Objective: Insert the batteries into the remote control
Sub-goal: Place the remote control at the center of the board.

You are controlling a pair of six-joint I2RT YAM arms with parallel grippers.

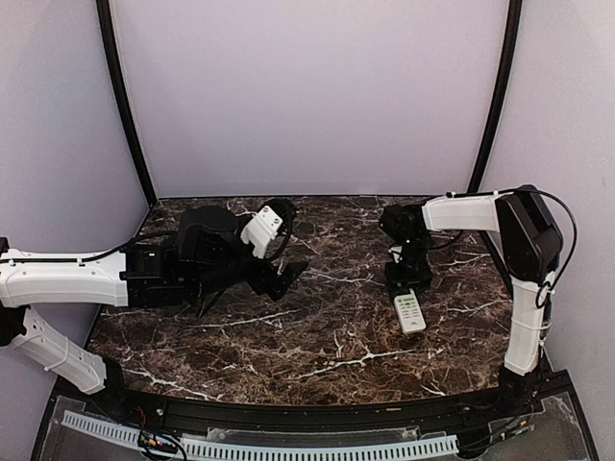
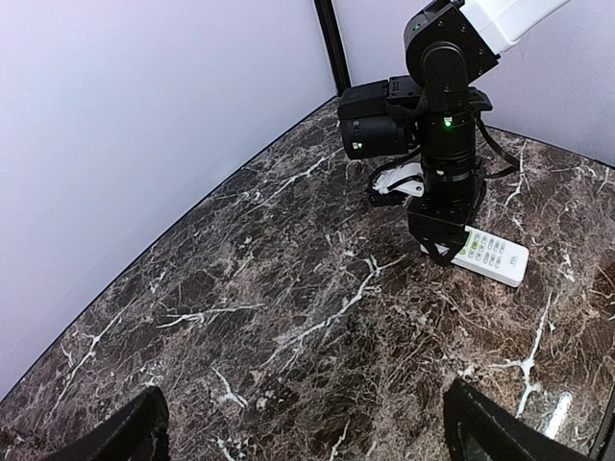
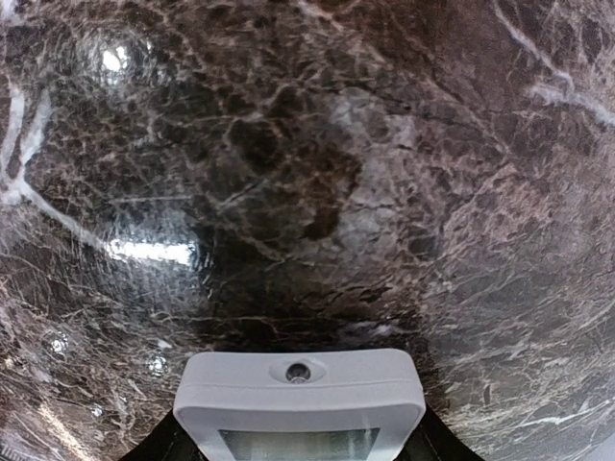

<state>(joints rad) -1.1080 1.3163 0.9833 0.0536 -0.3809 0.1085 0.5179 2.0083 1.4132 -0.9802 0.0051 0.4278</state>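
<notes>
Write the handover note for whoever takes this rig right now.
Right gripper: closed on the display end of the slim white rectangular plastic remote control, which lies buttons-up on the dark marble table.
Left gripper: open, empty, over the table, apart from the remote.
Batteries: not visible in any view; locate them.
Done: nothing loaded that shows.
Left: likely flip the remote, then load both batteries.

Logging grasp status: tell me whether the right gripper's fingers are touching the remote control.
Touching. The right wrist view shows the right fingers flush against both sides of the remote control, no gap.
</notes>
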